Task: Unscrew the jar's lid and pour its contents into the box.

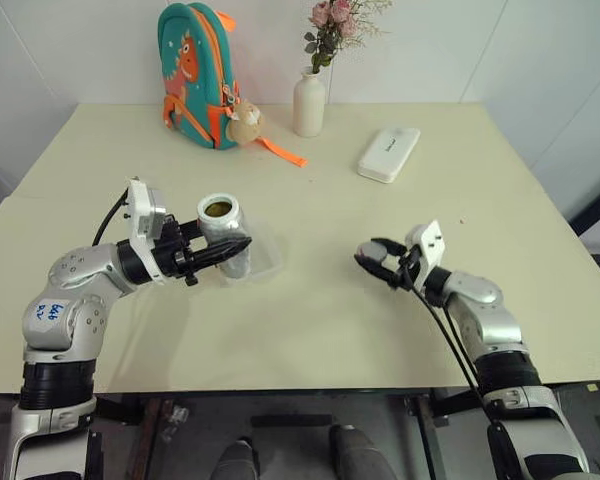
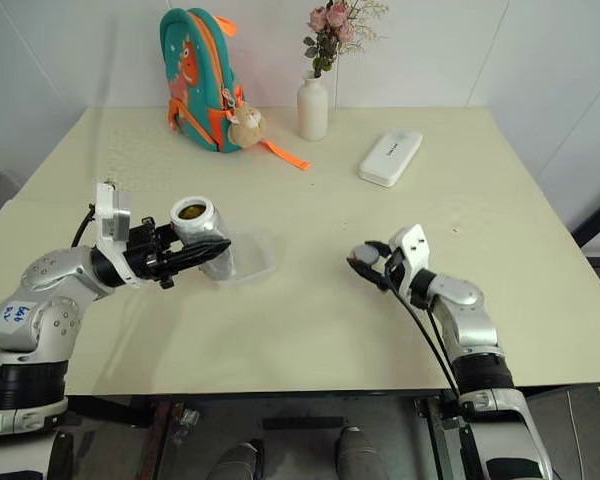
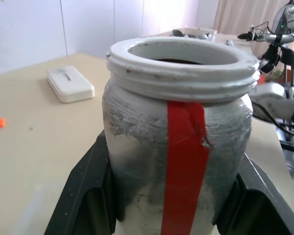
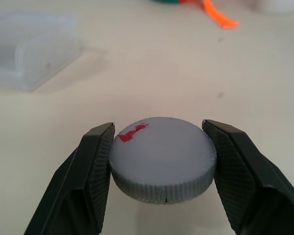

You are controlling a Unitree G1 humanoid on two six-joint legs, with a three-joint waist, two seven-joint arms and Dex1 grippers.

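My left gripper [image 1: 230, 248] is shut on the jar [image 1: 221, 222], a whitish-grey cylinder with a red strip [image 3: 183, 161] down its side, held above the table at the left. Its mouth is uncapped, and the brown contents [image 2: 190, 210] show inside. Just right of the jar, partly behind it, the clear shallow box [image 1: 267, 256] lies on the table. Over at the right, my right gripper [image 4: 158, 126] is low over the table, its two fingers against the sides of the grey lid [image 4: 161, 156], which has a small red mark on top.
At the back of the cream table [image 1: 320, 330] stand a teal backpack [image 1: 195, 75] with an orange strap, a white flower vase [image 1: 309, 100] and a flat white case [image 1: 388, 154]. Bare tabletop lies between my two grippers.
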